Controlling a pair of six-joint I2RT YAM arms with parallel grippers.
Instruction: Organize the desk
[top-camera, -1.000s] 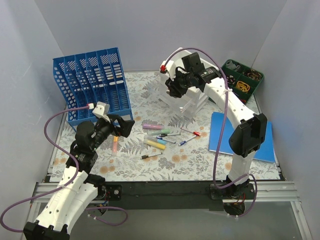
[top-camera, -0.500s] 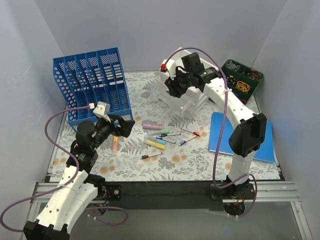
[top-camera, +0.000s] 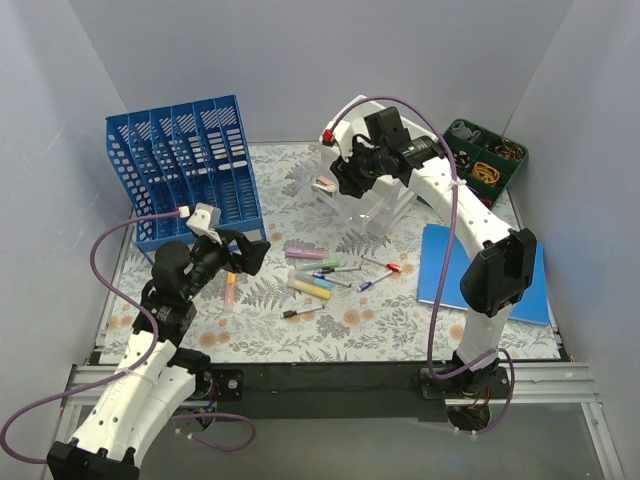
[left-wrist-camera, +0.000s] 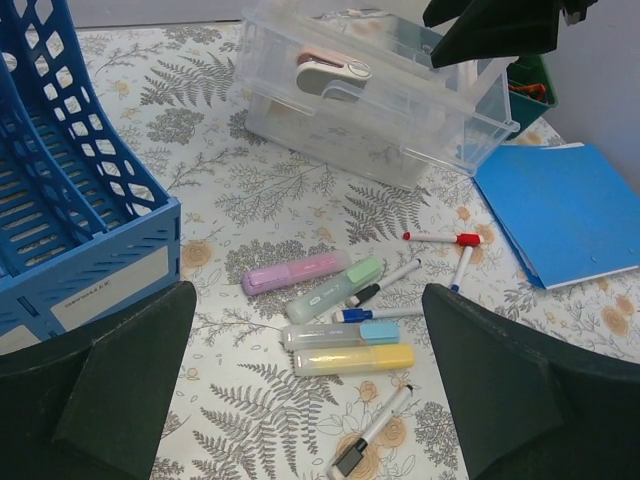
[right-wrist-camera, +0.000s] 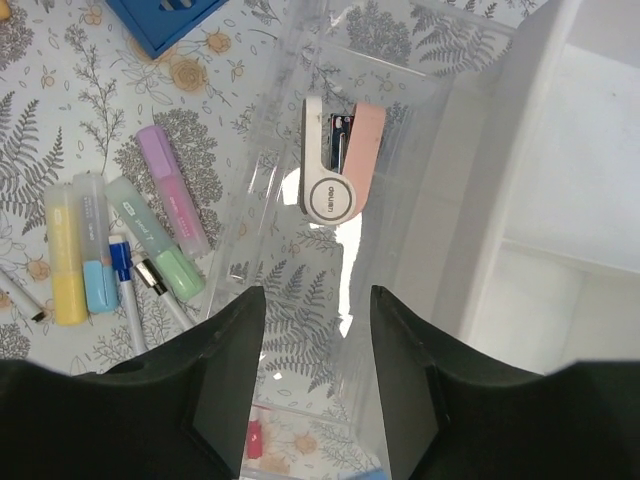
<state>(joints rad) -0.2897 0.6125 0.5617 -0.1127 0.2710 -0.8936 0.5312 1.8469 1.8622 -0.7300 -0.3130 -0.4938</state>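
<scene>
The right gripper hangs over the clear plastic box at the back of the bench. Its fingers are moderately apart with nothing between them. Directly below it a pink-and-white stapler lies flat in the box's front compartment, free of the fingers. That position suggests the box is where small desk tools are being collected. The rest of the box looks empty through its clear walls, though glare makes that hard to confirm.

The left gripper is spread wide and holds nothing. It hovers well above the bench just in front of the blue file rack and faces the loose stationery, likely ready for a pick.

That stationery lies on the fern print in the middle of the bench:
- A purple highlighter and a green one.
- A blue one touching a yellow one.
- A red-capped pen, a blue-capped pen and a black marker.
- An orange highlighter on its own near the left arm.

The file rack's slots appear empty. The green tray in the far right corner holds rubber bands and small dark items that I cannot make out. A blue notebook lies flat on the bench to the right of the box and is not yet filed.
</scene>
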